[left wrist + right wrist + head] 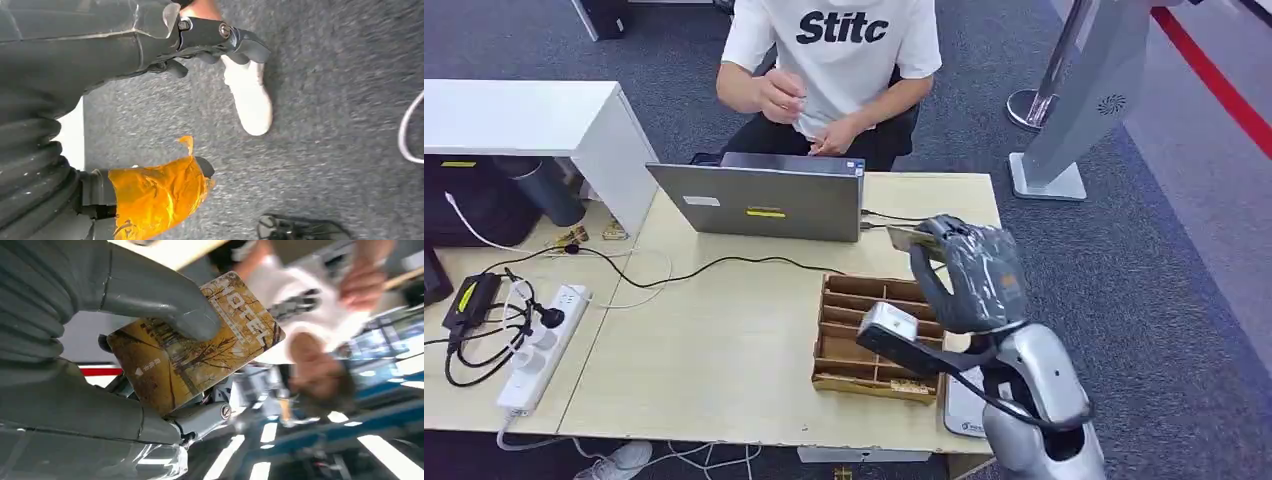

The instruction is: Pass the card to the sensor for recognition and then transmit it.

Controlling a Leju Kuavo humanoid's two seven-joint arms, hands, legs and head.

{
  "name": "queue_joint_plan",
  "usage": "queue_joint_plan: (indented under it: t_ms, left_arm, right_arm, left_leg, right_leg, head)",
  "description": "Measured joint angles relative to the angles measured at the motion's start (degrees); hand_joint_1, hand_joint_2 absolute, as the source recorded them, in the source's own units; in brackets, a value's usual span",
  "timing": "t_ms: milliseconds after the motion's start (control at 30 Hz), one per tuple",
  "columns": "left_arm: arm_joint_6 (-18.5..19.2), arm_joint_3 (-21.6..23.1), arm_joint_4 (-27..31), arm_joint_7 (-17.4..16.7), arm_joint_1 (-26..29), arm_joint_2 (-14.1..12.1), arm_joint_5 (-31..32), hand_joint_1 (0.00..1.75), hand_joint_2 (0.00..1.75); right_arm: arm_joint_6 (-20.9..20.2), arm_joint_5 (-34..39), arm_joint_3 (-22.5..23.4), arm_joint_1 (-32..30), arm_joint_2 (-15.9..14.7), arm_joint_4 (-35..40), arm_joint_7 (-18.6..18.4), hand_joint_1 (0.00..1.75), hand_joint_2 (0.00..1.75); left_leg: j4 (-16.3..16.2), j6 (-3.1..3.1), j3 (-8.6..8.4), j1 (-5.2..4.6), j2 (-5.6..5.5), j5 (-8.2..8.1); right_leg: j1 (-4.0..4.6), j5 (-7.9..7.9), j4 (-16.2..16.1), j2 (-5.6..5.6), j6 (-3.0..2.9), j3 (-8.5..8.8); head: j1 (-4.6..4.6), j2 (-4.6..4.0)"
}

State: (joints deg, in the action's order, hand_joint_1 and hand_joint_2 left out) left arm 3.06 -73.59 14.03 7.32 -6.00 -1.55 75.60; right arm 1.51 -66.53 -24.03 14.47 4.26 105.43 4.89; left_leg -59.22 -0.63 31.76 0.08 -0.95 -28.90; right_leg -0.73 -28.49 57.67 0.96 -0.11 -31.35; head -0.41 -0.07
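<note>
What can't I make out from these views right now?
- Sensor: head view, a white device at the table edge is hidden by the right arm; cannot identify it.
- Card: right wrist view, the thumb covers part of its print.
- Left hand: left wrist view, orange tape hides most of the thumb.

Right arm raised from below, silver forearm bent upward, wrist cocked. Right hand (969,270) wrapped in clear film, lifted above the surface; thumb (165,305) pressed on the face of a hotel card (200,345), fingers (200,417) behind it. Left hand (150,115) hangs low over carpet, fingers apart, holding nothing.
</note>
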Motion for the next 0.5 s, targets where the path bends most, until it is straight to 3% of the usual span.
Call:
queue_joint_plan:
  t_ms: [167,500]
  left_arm:
    - [0.0,0.5,0.0,0.0,0.2,-0.4,0.2,0.0,1.75]
    - [0.1,0.6,0.0,0.1,0.2,-0.6,0.7,0.0,1.75]
  right_arm:
    - [0.3,1.3,-4.5,6.6,0.0,-5.0,-1.2,1.75,1.75]
    - [-0.2,2.2,-6.6,8.6,0.0,-7.4,-2.2,1.75,1.75]
  left_leg:
    - [0.0,0.02,0.08,0.01,-0.26,0.03]
    - [0.0,0.05,0.24,0.0,-0.25,0.0]
  right_leg:
    - [0.02,0.0,0.0,-0.23,-0.03,-0.01]
    - [0.01,-0.02,0.0,-0.23,-0.03,-0.12]
  head:
    - [-0.02,0.0]
    - [-0.02,0.0]
